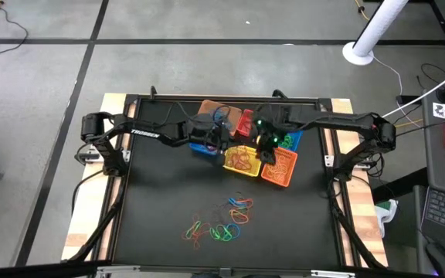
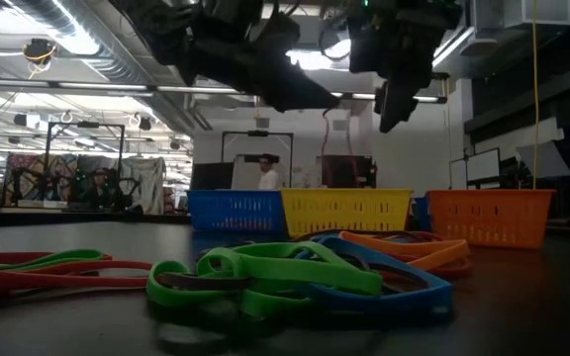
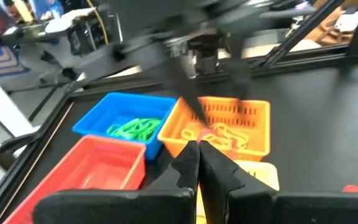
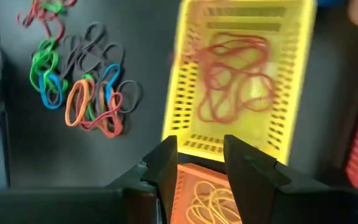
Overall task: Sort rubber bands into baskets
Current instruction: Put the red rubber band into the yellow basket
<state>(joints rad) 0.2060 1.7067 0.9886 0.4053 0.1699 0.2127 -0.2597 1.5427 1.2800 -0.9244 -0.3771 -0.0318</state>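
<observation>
Both end effectors hover over the baskets [image 1: 242,150] in the upper centre of the high view. The right end effector [image 4: 201,163] is open and empty above where the yellow and orange baskets meet; the left end effector [image 3: 199,163] is pinched shut, holding nothing visible. Loose bands [image 1: 221,220] lie at lower centre on the tabletop [image 1: 161,208]. The next pick probably works best on a single outlying band, gripped low, since tangled loops drag neighbours along.
</observation>
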